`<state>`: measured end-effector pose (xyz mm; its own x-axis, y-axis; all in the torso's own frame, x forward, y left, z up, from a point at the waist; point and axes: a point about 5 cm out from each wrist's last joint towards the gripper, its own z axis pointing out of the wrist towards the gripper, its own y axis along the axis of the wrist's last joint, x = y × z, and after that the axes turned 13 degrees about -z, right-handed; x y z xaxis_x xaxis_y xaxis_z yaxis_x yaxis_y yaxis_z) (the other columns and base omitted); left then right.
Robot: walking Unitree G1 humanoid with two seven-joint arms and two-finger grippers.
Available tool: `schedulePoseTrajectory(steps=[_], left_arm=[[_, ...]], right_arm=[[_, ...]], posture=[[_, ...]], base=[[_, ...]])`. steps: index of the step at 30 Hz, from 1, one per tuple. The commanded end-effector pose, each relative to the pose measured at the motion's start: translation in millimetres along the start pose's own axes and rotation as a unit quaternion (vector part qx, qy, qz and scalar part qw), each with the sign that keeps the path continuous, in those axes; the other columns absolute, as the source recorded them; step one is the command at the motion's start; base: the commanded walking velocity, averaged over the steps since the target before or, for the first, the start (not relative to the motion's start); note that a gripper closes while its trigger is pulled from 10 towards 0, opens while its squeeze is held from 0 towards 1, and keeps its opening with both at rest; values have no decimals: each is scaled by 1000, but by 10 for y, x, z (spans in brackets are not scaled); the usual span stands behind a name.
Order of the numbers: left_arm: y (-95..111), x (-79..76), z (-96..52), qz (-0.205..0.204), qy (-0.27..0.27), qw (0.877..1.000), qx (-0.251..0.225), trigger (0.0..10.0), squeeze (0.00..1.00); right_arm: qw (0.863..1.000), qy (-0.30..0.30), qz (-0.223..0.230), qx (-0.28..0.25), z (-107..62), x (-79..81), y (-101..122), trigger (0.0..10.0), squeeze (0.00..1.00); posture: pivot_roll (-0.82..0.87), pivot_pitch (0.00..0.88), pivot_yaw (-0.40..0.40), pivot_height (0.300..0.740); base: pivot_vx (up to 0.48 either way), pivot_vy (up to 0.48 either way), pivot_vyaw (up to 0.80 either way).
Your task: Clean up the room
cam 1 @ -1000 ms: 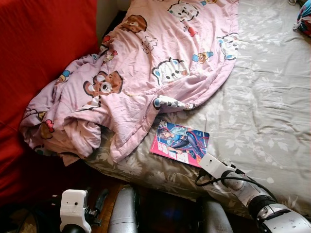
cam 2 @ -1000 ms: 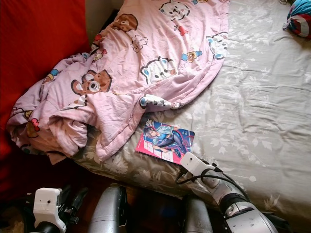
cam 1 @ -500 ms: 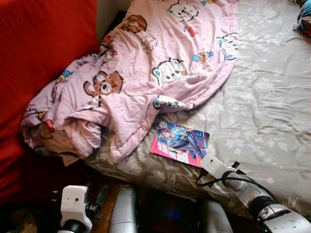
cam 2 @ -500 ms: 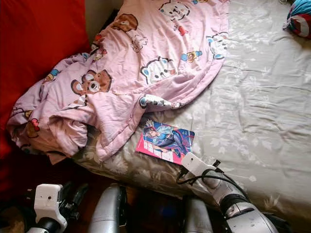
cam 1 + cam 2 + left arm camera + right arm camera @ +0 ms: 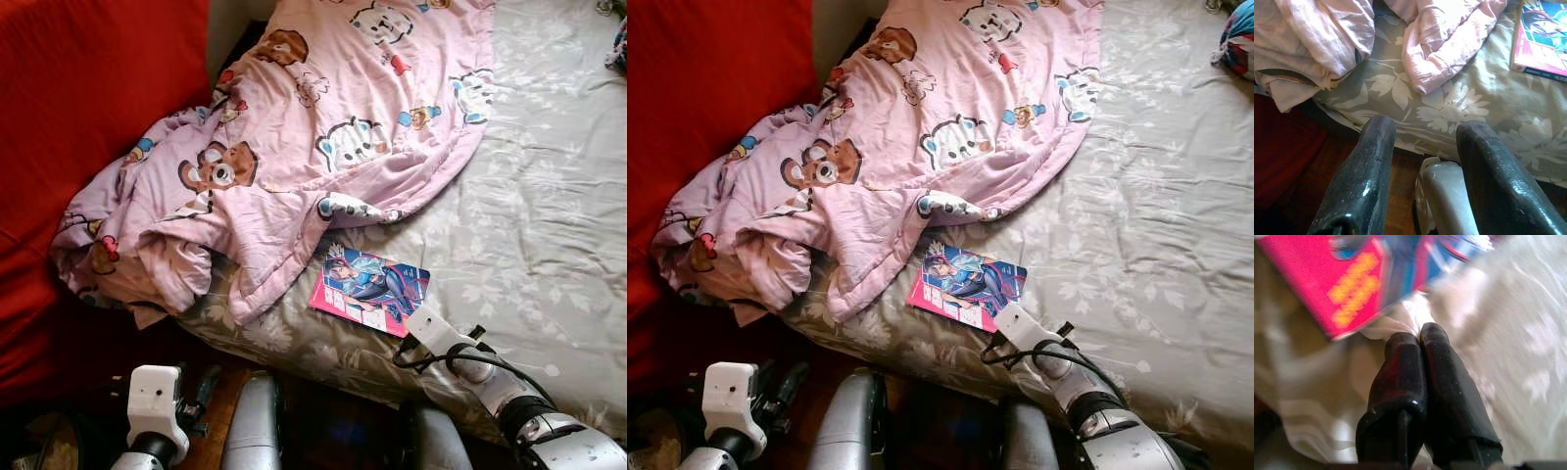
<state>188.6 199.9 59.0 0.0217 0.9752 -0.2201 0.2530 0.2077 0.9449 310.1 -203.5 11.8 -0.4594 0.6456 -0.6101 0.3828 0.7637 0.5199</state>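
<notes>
Pink-and-blue illustrated comic book (image 5: 374,291) lies flat on the bed, just ahead of the clenched, empty right end effector (image 5: 1418,333), long axis crosswise; left end effector (image 5: 1420,147), released, hangs farther off.

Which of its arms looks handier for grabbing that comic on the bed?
The right. Its claw sits shut at the comic's near corner, while the left claw, open, hangs low beside the bed.
</notes>
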Motion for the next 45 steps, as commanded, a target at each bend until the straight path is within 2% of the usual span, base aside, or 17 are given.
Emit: schedulePoseTrajectory(steps=[1, 4, 6, 7, 8, 9, 14, 15, 16, 18, 19, 20, 22, 28, 36, 40, 45], left_arm=[[-78, 18, -4, -1, 6, 1000, 11, 10000, 0], [-95, 11, 107, -5, 3, 1000, 7, 10000, 0], [-101, 7, 144, -5, 2, 1000, 7, 10000, 0], [-105, 10, 177, -6, 2, 1000, 5, 10000, 0], [-105, 10, 177, -6, 2, 1000, 5, 10000, 0], [-113, 24, 233, -7, 4, 1000, 1, 10000, 0], [-165, 66, 345, -8, 8, 1000, 1, 10000, 0], [-198, 78, 370, -8, 9, 1000, 2, 10000, 0], [-211, 81, 377, -8, 9, 1000, 2, 10000, 0], [-236, 82, 404, -9, 9, 1000, 3, 10000, 0], [-251, 76, 423, -9, 9, 1000, 4, 10000, 0], [-278, 58, 462, -10, 7, 1000, 4, 10000, 0], [-286, 37, 493, -13, 4, 1000, 2, 10000, 0], [-303, 41, 581, -15, 3, 1000, 2, 10000, 0], [-521, 55, 622, -16, 8, 999, 39, 10000, 0], [-719, 98, 610, -22, 22, 995, 90, 10000, 0], [-823, 140, 588, -22, 31, 992, 122, 10000, 0]], right_arm=[[999, -6, 34, 5, -18, 58, -80, 0, 0], [995, -34, 94, -8, -43, 37, -136, 0, 0], [993, -41, 108, -9, -48, 25, -147, 0, 0], [988, -57, 140, -14, -63, 9, -176, 0, 0], [988, -57, 140, -14, -63, 9, -176, 0, 0], [976, -80, 201, -21, -87, 2, -223, 0, 0], [958, -111, 260, -53, -150, 147, -252, 0, 0], [944, -125, 297, -79, -202, 246, -238, 0, 0], [936, -132, 315, -89, -229, 287, -236, 1608, 0], [921, -138, 351, -101, -265, 348, -226, 1608, 0], [918, -139, 356, -107, -289, 400, -221, 10000, 0], [915, -141, 361, -110, -337, 514, -232, 10000, 0], [913, -140, 367, -107, -360, 592, -247, 10000, 0], [912, -130, 373, -108, -343, 622, -238, 10000, 0], [918, -89, 384, -33, -289, 717, -430, 10000, 0], [924, -65, 375, 27, -300, 839, -574, 10000, 0], [922, -57, 379, 49, -316, 891, -633, 10000, 0]], posture=[[134, 195, 66, 630], [106, 152, 58, 630], [101, 140, 55, 630], [96, 128, 51, 630], [96, 128, 51, 630], [79, 103, 41, 630], [30, 55, 27, 630], [17, 41, 25, 630], [17, 41, 25, 630], [5, 23, 21, 630], [-3, 8, 20, 630], [-9, 0, 19, 630], [-9, 0, 18, 630], [-15, 0, 7, 639], [-32, 0, 10, 689], [-37, 0, 11, 719], [-36, 0, 9, 734]], base=[[0, 0, 0], [0, 0, 0], [0, 0, 0], [0, 0, 0], [0, 0, 0], [0, 0, 0], [0, 0, 0], [0, 0, 0], [0, 0, 0], [0, 0, 0], [0, 0, 0], [0, 0, 0], [0, 0, 0], [0, 0, 0], [0, 0, 0], [0, 0, 0], [0, 0, 0]])
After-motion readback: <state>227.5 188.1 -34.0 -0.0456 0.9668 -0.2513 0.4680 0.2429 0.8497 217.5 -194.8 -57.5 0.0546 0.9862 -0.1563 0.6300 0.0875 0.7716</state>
